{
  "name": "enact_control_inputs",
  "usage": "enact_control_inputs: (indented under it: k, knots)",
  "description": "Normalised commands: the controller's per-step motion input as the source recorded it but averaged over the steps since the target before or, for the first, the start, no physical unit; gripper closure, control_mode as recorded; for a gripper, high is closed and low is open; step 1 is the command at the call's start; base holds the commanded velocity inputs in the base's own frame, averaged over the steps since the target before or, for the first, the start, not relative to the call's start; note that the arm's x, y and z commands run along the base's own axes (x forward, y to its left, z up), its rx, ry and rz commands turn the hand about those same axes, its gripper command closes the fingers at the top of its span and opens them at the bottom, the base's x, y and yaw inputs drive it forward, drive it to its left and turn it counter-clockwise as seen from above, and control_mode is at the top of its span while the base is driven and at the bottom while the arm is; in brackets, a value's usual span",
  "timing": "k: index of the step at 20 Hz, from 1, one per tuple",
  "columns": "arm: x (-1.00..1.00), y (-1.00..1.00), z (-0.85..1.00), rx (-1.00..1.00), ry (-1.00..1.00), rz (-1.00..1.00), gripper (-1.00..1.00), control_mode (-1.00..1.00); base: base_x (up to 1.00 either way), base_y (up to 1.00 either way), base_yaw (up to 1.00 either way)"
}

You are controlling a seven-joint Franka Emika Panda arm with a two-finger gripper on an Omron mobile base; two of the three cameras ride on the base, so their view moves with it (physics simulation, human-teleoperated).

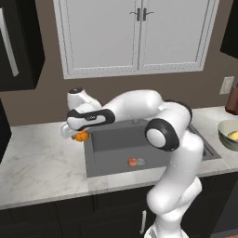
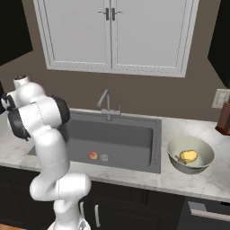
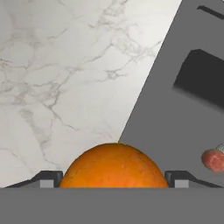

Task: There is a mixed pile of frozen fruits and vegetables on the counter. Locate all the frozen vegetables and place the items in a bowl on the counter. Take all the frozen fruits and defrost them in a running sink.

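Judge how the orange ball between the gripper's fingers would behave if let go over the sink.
The orange ball looks smooth and round, so it would probably roll across the flat floor of the sink, perhaps toward the reddish ball by the drain. It seems rigid, filling the gap of the gripper undented.
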Motion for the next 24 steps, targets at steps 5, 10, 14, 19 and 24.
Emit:
enact_control_inputs:
  k: [5,10,14,19,24]
  knots:
    - [0.00,-1.00,0.23,0.00,0.00,-0.31,1.00,-1.00,0.00,0.00,0.00]
    - [0.03,-1.00,-0.08,0.00,0.00,-0.41,1.00,-1.00,0.00,0.00,0.00]
    - [0.34,-1.00,-0.62,0.00,0.08,-0.41,1.00,-1.00,0.00,0.00,0.00]
    - [0.53,-0.60,-0.93,0.00,0.14,-0.13,1.00,-1.00,0.00,0.00,0.00]
    - [0.38,-0.31,-0.82,0.00,0.09,0.00,1.00,-1.00,0.00,0.00,0.00]
